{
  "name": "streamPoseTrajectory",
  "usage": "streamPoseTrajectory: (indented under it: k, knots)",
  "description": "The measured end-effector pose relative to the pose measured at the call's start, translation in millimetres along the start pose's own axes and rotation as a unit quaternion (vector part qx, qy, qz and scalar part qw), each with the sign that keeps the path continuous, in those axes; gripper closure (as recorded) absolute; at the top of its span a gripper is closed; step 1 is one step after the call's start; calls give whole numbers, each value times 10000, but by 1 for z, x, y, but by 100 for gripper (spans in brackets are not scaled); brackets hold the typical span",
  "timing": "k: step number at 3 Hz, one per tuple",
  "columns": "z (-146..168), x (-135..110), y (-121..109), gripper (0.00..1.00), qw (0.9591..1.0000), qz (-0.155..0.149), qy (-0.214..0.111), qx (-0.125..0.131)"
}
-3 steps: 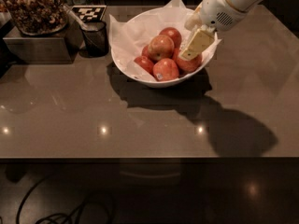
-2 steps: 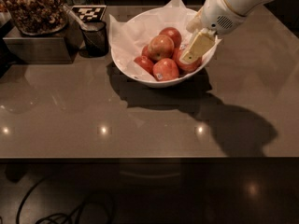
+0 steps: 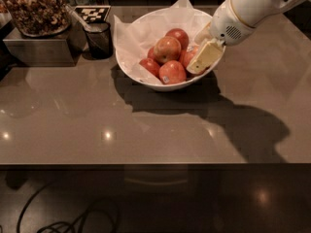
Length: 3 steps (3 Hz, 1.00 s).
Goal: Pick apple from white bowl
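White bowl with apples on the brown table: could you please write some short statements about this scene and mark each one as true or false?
1. The large pale orange-red apple lies in the wide white paper-lined bowl. True.
2. The gripper is at the bowl's left edge in the picture. False: it is at the right edge, beside the apples.
3. The small dark mesh cup stands left of the bowl in the picture. True.
4. The bowl holds only one apple. False: it holds several red apples.
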<state>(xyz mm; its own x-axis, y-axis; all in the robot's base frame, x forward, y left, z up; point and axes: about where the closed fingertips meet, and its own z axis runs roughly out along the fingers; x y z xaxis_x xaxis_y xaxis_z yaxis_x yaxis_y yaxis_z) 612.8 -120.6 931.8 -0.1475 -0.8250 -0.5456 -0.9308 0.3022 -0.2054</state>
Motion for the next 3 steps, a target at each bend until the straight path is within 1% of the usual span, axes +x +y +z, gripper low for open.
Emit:
streamPoseTrajectory:
  k: [1, 2, 3]
  knots:
    - [7, 6, 1, 35, 9999, 121, -24, -71]
    - [11, 10, -2, 34, 9997, 243, -62, -78]
    - [16, 10, -8, 28, 9995, 299, -86, -72]
